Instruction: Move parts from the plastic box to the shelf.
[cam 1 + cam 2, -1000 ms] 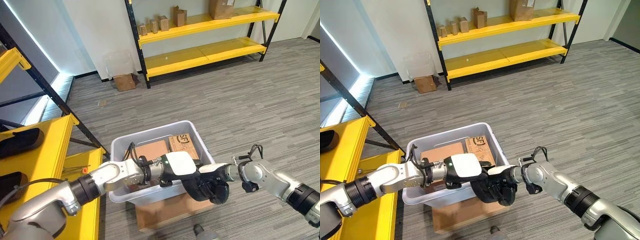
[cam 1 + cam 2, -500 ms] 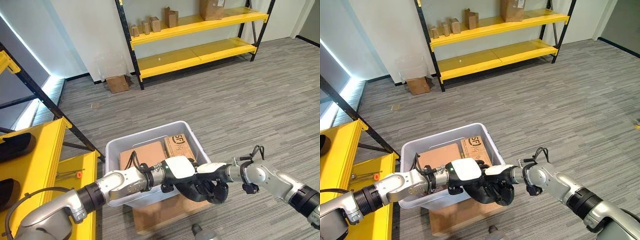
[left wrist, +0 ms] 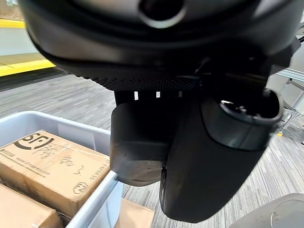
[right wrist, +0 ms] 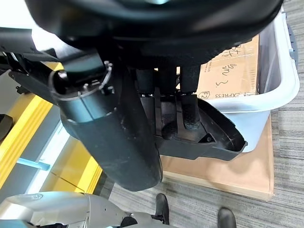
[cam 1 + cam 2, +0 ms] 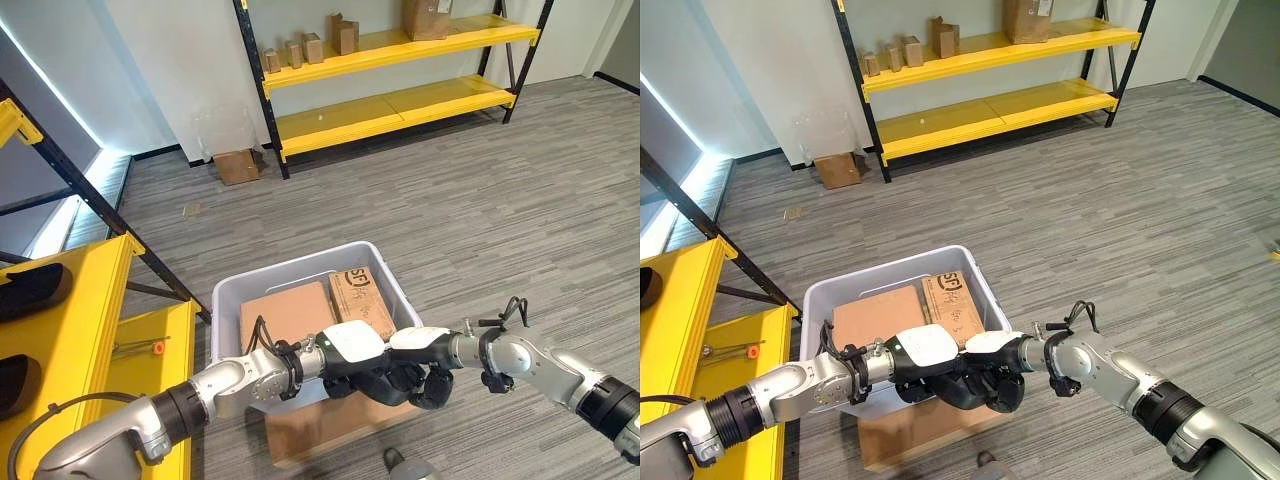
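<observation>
The grey striped carpet floor (image 5: 480, 200) spreads across the scene, and at twelve o'clock against the far wall stands a yellow shelf (image 5: 400, 45) with black posts, carrying several small cardboard boxes (image 5: 305, 48) on its upper level and a larger carton (image 5: 425, 15) further along. At nine o'clock a second yellow rack (image 5: 70, 320) comes in at the near side, with dark moulded parts (image 5: 35, 285) lying on it and a small orange-tipped tool (image 5: 140, 347) on its lower level. Near the wall at eleven o'clock a small brown box (image 5: 238, 166) sits on the floor beside a clear plastic bin (image 5: 222, 125). At six o'clock the pale grey plastic box (image 5: 232, 295) rests on a flat cardboard sheet (image 5: 320, 430); inside it lie two cardboard cartons side by side, a plain one (image 5: 285, 312) and one with printed logo lettering and handwritten marks (image 5: 360, 298) that I do not read off. At the box's near rim, the left hand (image 5: 350, 350) and right hand (image 5: 425, 365) meet on a black moulded plastic part (image 4: 209, 137), held just outside the box over the cardboard sheet. The right hand's fingers (image 4: 190, 114) are curled onto the part's edge; the left hand's fingers are hidden against the part, so its grasp cannot be told.
</observation>
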You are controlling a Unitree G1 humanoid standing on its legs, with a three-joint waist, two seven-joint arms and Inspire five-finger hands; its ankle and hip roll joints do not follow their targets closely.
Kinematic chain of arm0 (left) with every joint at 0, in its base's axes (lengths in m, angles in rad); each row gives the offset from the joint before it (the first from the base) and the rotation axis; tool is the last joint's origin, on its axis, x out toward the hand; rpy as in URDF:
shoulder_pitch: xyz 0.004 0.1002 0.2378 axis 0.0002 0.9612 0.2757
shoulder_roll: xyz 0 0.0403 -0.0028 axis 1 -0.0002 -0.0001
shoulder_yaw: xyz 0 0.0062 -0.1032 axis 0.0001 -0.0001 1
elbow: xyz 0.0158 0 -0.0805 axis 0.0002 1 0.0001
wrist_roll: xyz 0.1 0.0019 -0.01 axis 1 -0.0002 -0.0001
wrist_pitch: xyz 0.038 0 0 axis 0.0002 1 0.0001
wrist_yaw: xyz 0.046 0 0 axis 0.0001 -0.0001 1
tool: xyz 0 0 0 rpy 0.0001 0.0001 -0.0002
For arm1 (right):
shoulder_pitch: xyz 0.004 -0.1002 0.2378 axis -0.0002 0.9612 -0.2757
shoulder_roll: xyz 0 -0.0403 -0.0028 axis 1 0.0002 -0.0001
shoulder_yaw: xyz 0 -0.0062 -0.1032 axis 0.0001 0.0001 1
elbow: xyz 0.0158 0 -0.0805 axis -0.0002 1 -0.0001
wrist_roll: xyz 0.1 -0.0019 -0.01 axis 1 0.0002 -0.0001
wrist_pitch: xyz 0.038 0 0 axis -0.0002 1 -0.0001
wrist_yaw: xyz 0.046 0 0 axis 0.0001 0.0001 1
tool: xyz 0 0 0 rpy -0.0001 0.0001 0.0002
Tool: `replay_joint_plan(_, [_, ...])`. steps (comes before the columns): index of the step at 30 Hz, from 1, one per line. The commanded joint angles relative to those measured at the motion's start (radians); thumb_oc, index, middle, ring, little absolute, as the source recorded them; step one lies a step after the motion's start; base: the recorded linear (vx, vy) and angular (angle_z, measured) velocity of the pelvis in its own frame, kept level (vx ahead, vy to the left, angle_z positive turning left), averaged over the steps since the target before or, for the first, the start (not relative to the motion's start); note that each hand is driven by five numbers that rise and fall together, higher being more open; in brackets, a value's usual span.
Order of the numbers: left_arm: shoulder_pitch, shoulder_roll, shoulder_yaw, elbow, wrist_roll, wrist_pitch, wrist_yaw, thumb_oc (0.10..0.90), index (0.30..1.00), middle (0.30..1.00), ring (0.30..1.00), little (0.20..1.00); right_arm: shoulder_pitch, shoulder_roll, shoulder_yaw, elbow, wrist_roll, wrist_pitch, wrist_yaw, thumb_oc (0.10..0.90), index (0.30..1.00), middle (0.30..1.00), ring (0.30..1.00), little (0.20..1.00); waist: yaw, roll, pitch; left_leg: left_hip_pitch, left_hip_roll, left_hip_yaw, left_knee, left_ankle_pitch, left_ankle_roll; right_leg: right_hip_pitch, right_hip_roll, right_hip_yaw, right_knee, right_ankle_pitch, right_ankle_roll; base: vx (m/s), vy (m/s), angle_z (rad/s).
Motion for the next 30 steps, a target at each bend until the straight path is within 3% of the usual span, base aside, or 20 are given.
replay_joint_plan(1, [-0.059,-0.123,0.024,-0.007,-0.086,-0.065,0.133,0.400,0.300,0.300,0.300,0.300,-0.084,0.131,-0.132,-0.146,0.202,-0.122,-0.181,0.400,0.300,0.300,0.300,0.300,0.024,-0.016,-0.044,0.056,0.071,-0.017,0.037,-0.115,-0.033,-0.083,-0.042,-0.105,0.078,-0.004,0.088,0.00,0.000,0.00])
replay_joint_plan(7, [-0.038,-0.128,0.045,0.004,-0.076,-0.079,0.185,0.400,0.300,0.300,0.300,0.300,-0.037,0.148,-0.178,-0.162,0.254,-0.113,-0.206,0.400,0.300,0.300,0.300,0.300,0.023,-0.019,-0.046,0.056,0.069,-0.022,0.037,-0.120,-0.031,-0.085,-0.040,-0.097,0.079,-0.006,0.089,0.00,0.000,0.00])
replay_joint_plan(14, [-0.031,-0.145,0.040,0.025,-0.081,-0.078,0.172,0.400,0.300,0.300,0.300,0.300,-0.016,0.165,-0.179,-0.141,0.257,-0.119,-0.240,0.400,0.300,0.300,0.300,0.300,0.023,-0.020,-0.048,0.058,0.069,-0.021,0.035,-0.120,-0.031,-0.083,-0.040,-0.095,0.078,-0.005,0.090,0.00,0.000,0.00])
replay_joint_plan(15, [-0.030,-0.145,0.040,0.026,-0.080,-0.079,0.174,0.400,0.300,0.300,0.300,0.300,-0.015,0.165,-0.180,-0.142,0.260,-0.120,-0.239,0.539,0.495,0.495,0.495,0.495,0.022,-0.020,-0.048,0.059,0.068,-0.021,0.035,-0.120,-0.031,-0.083,-0.040,-0.094,0.078,-0.005,0.090,0.00,0.000,0.00])
replay_joint_plan(16, [-0.026,-0.147,0.039,0.029,-0.080,-0.075,0.183,0.400,0.300,0.300,0.300,0.300,-0.013,0.167,-0.182,-0.144,0.275,-0.126,-0.242,0.900,1.000,1.000,1.000,1.000,0.022,-0.020,-0.048,0.059,0.068,-0.022,0.034,-0.119,-0.030,-0.082,-0.040,-0.095,0.077,-0.005,0.089,0.00,0.000,0.00])
replay_joint_plan(24, [-0.015,-0.163,0.044,0.039,-0.061,-0.067,0.207,0.400,0.300,0.300,0.300,0.300,0.019,0.203,-0.199,-0.160,0.375,-0.125,-0.273,0.900,1.000,1.000,1.000,1.000,0.023,-0.017,-0.046,0.065,0.067,-0.026,0.030,-0.118,-0.030,-0.080,-0.039,-0.091,0.079,-0.007,0.089,0.00,0.000,0.00])
replay_joint_plan(30, [-0.007,-0.184,0.072,0.050,-0.026,-0.021,0.209,0.400,0.300,0.300,0.300,0.300,0.076,0.318,-0.273,-0.194,0.627,-0.125,-0.312,0.900,1.000,1.000,1.000,1.000,0.031,-0.010,-0.047,0.071,0.061,-0.035,0.023,-0.115,-0.027,-0.071,-0.037,-0.090,0.075,-0.016,0.089,0.00,0.000,0.00])
